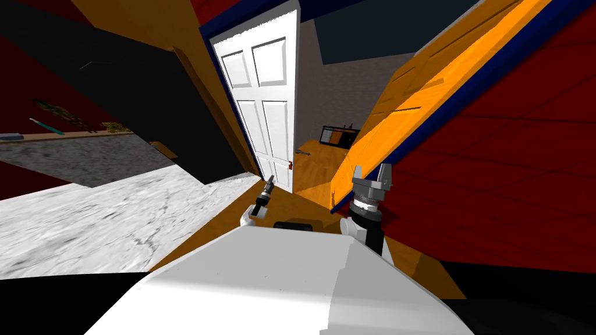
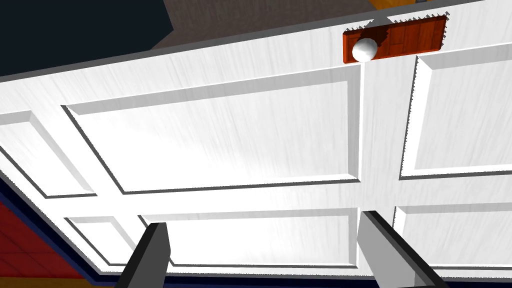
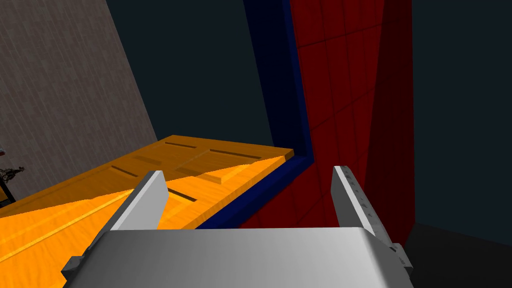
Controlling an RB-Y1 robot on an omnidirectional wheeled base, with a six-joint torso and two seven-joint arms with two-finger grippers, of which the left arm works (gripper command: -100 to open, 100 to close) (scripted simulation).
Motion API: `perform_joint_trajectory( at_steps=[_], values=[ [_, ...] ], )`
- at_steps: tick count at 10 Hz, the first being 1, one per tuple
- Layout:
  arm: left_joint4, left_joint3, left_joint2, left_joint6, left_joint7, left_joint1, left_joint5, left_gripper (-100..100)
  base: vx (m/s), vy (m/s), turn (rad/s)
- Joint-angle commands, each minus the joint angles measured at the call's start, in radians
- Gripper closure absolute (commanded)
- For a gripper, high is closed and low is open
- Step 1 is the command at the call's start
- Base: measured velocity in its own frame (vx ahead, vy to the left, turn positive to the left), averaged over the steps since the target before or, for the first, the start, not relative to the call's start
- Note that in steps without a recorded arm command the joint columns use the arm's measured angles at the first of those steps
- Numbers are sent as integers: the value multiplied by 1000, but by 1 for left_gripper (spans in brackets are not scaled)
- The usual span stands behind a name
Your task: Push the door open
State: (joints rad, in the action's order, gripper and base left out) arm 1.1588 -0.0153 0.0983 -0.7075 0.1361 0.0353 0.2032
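Left wrist view: the left claw, blades apart and empty, points straight at the white panelled door, close by. Head view sets that upright door at twelve o'clock of this nearer claw; the right claw, also apart, hangs at three o'clock beside an orange panelled door. No writing legible.

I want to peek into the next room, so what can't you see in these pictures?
Head view: the white door and the orange door hide most of the room beyond.
Head view: the small thing on that room's floor is too small to name.
Left wrist view: the open left gripper points at the white door, but whether it touches cannot be told from this angle.
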Motion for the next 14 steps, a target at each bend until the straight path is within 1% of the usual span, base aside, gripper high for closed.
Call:
perform_joint_trajectory(
  at_steps=[1,8,12,13,14],
  values=[
    [-37,-1,-3,-8,4,-15,6,-100,96,39,-40],
    [-193,-8,-15,-42,20,-80,28,-100,91,42,-42],
    [-274,-11,-24,-59,28,-114,39,-100,87,41,-38],
    [-314,-12,-29,-68,33,-131,45,-100,116,70,-59],
    [-333,-13,-32,-72,34,-139,48,-100,132,43,-70]
  ],
)
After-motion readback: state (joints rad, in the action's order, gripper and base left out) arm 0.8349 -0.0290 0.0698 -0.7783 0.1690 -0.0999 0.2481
